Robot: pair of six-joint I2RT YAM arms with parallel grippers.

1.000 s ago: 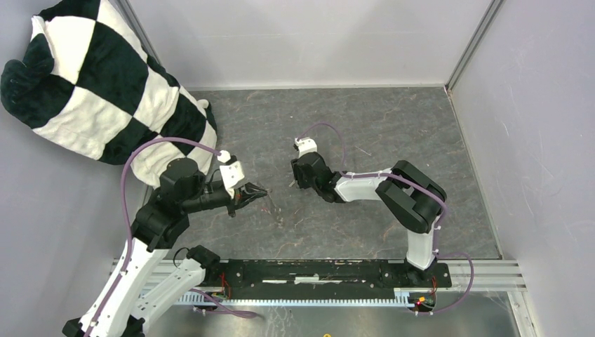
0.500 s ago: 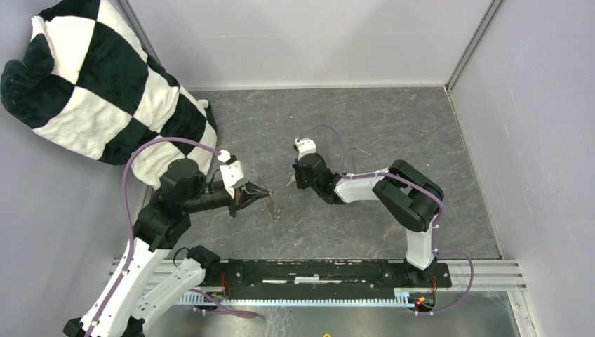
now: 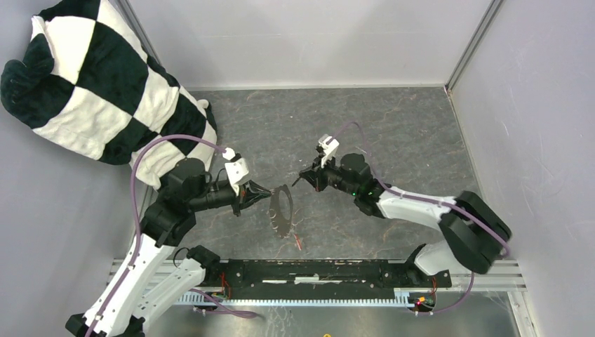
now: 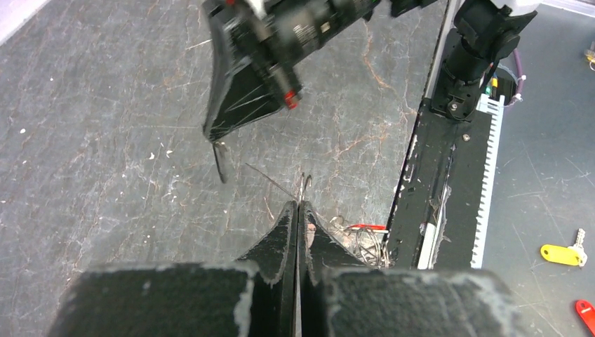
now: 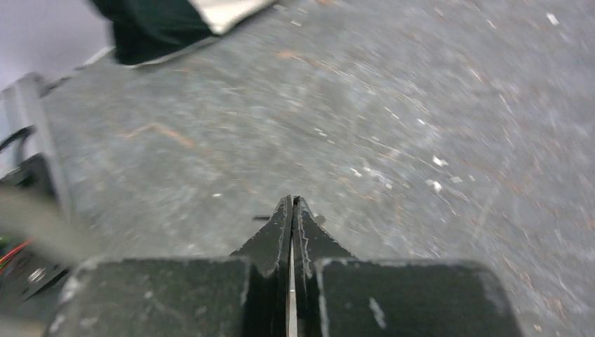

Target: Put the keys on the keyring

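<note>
Plainly, the left fingers (image 4: pixel 286 235) are pressing tight together on the keyring (image 3: pixel 280 232), and in the left wrist view its wire is showing past their tips and beside them. In the overhead view the loop is hanging just left of centre, its dark outline easy to follow against the worktop (image 3: pixel 393 133). The right fingers (image 5: pixel 281 228) are also pinching shut, on a dark sliver (image 4: pixel 219 160) too thin to identify as a key. A red tag (image 3: pixel 298 243) is hanging from the lower end of the loop, its key too small to make out. A checkered cushion (image 3: pixel 91 84) is running off the upper left edge.
</note>
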